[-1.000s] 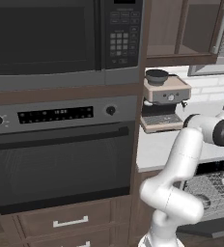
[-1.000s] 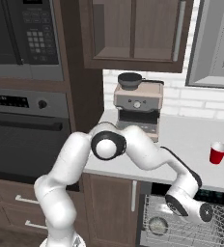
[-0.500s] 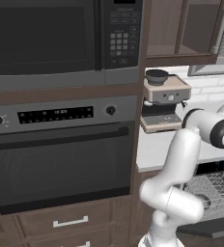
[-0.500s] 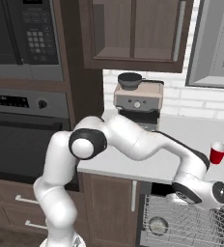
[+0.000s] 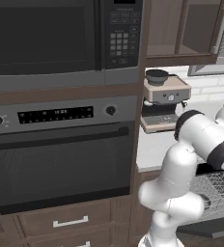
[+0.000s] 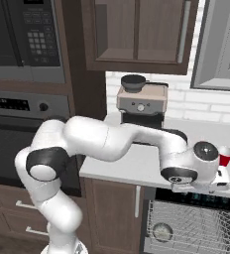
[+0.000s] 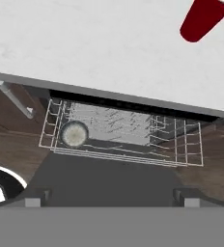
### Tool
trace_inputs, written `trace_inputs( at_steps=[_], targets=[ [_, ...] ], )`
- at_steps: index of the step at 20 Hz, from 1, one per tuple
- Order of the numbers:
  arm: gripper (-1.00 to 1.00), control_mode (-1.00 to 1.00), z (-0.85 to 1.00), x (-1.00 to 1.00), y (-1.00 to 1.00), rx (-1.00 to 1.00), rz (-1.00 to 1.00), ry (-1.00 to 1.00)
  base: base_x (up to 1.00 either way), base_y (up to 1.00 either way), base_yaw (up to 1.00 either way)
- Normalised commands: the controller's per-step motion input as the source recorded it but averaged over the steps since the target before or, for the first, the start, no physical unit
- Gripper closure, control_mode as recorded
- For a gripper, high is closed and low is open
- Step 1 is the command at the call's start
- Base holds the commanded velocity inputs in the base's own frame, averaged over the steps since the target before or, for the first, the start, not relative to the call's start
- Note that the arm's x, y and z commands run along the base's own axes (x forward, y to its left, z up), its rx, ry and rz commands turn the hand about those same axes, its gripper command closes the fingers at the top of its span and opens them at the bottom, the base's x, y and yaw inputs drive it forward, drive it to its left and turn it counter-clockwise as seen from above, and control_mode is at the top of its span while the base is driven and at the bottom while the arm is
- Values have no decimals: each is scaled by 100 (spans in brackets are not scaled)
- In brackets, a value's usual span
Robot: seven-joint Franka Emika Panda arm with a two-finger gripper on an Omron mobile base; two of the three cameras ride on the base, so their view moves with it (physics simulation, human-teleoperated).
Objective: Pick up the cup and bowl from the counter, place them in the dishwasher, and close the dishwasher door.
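A small red plastic cup (image 6: 225,157) stands upright on the pale grey-white desk (image 6: 137,161), near its front edge and just right of the robot's wrist. In the hand view the same cup (image 7: 205,18) shows at the top right, still resting on the desk surface (image 7: 85,43). Nothing is holding it.

Below the desk edge the dark built-in dishwasher (image 6: 196,223) is open. Its grey wire rack (image 7: 119,132) is pulled into sight, and a round pale bowl (image 7: 74,133) already sits in the rack's left part; the right base view shows it too (image 6: 161,231). The flat dark grey-black dishwasher door (image 7: 109,178) lies folded down in front of the rack.

The white arm's gripper (image 6: 221,177) hovers over the desk's front edge, just beside the cup and a little lower than its rim. The two dark fingers (image 7: 36,197) stand well apart with nothing between them, so the gripper is open and empty.

Judging from this, the bowl's part of the task looks done and the cup step is in hand. The next move likely calls for turning the hand toward the cup, bringing the fingers to either side of its wall, and closing gently, since a light cup near the edge could tip or slide off.

A beige and black coffee machine (image 6: 141,101) stands at the back of the desk, well apart from the cup.
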Motion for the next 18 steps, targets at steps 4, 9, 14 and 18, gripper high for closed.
trace_inputs(
  at_steps=[4,9,14,18],
  targets=[
    [-100,-100,100,16,9,-18,-11,32,0,0,0],
    [-100,-100,84,13,-7,18,-2,29,0,0,0],
    [-100,-100,26,3,31,5,7,0,0,0,0],
    [-100,-100,50,20,42,-3,13,-22,0,0,0]
  ],
)
